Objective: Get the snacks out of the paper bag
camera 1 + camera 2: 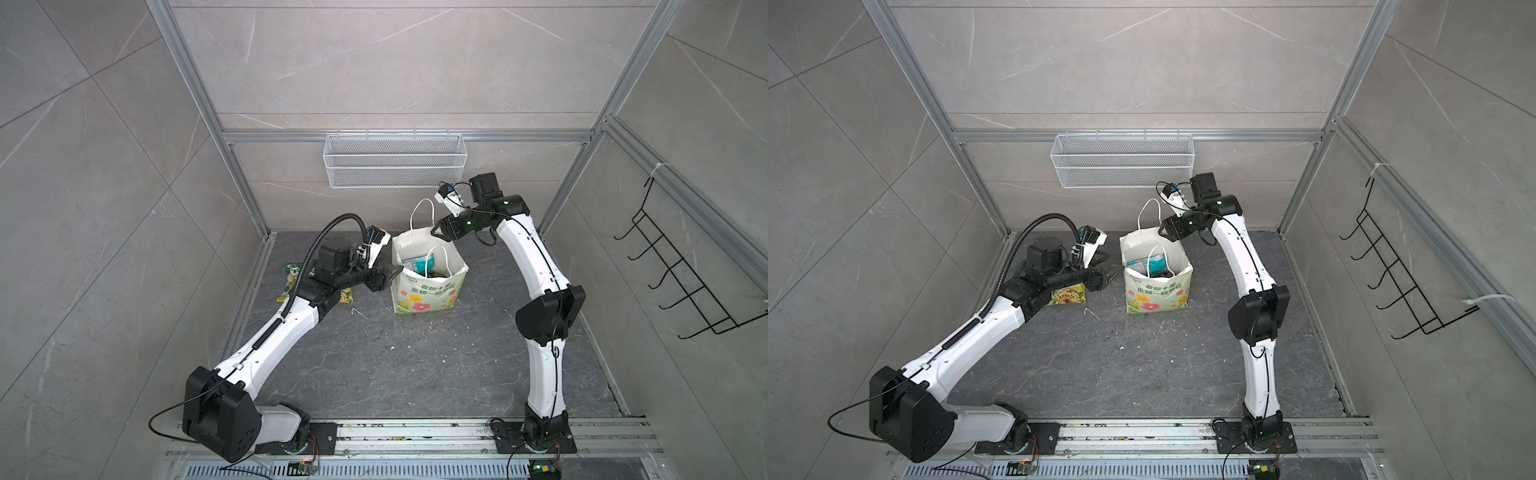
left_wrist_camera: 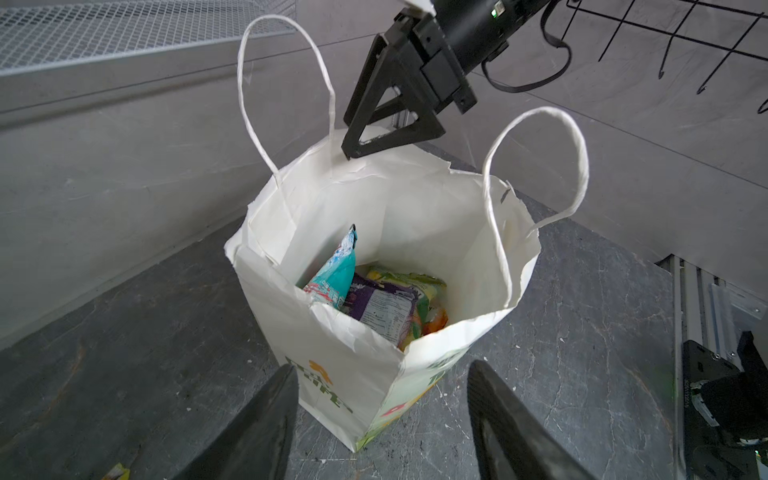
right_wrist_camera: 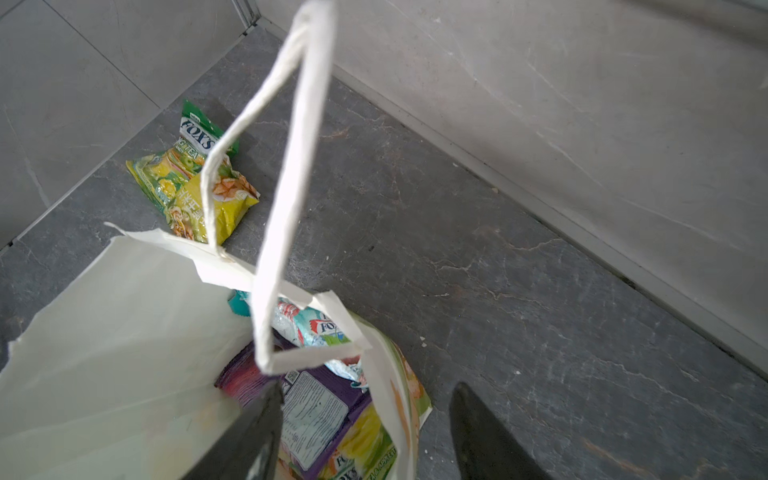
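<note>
My left gripper (image 2: 382, 368) open and empty, right gripper (image 3: 366, 386) gaping astride paper bag (image 2: 332, 365) rim, snacks (image 2: 334, 274) half hidden inside.

Grey marbled wall tiles (image 1: 395, 62), dark stone floor (image 1: 415, 365)

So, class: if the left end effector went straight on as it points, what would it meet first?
The left end effector would probably meet the paper bag, its near wall, first; depth is unclear.

Our left arm (image 1: 270, 336) lies low and reaches far and right. Our left gripper (image 1: 395, 271) has its jaws apart, holding nothing. Our right arm (image 1: 540, 266) stands tall, bending left. Our right gripper (image 1: 437, 232) has its jaws apart too.
</note>
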`<state>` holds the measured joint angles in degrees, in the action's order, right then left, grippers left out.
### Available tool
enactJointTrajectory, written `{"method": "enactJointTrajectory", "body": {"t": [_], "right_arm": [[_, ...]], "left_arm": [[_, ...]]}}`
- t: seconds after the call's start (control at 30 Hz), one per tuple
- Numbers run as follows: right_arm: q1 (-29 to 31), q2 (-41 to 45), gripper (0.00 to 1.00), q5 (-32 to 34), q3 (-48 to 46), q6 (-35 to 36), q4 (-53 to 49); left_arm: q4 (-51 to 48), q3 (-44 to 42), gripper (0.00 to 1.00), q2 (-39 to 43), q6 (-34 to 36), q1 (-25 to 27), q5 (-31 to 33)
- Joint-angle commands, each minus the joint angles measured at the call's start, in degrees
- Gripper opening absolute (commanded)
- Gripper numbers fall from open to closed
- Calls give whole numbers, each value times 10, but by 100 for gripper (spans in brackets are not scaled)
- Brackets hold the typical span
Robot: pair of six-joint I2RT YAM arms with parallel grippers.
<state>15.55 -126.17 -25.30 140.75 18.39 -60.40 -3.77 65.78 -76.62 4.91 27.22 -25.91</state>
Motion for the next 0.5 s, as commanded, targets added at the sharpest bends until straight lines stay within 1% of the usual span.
{"method": "enactJointTrajectory", "body": {"t": [0.0,0.03,0.13,0.17,0.2,0.23,0.27,0.33,0.47], "right_arm": [[5,-27,57,-19,45,37,-44],[7,-35,51,-23,55,44,-50],[9,-54,45,-31,76,63,-61],[10,-60,40,-28,78,64,-64],[11,-69,34,-27,103,70,-75],[12,-78,31,-27,121,77,-90],[12,-87,31,-26,136,84,-103],[12,-101,23,-24,166,88,-125],[13,-106,18,-22,181,84,-131]], "left_arm": [[31,20,67,9,17,-2,-24],[30,19,66,8,19,-2,-27],[30,15,67,8,19,-2,-24],[30,14,67,10,18,-2,-24],[29,14,67,12,16,-2,-25],[28,13,67,15,16,-2,-28],[28,11,67,19,19,-2,-29],[24,8,67,24,24,-2,-25],[21,6,67,27,23,-2,-20]]}}
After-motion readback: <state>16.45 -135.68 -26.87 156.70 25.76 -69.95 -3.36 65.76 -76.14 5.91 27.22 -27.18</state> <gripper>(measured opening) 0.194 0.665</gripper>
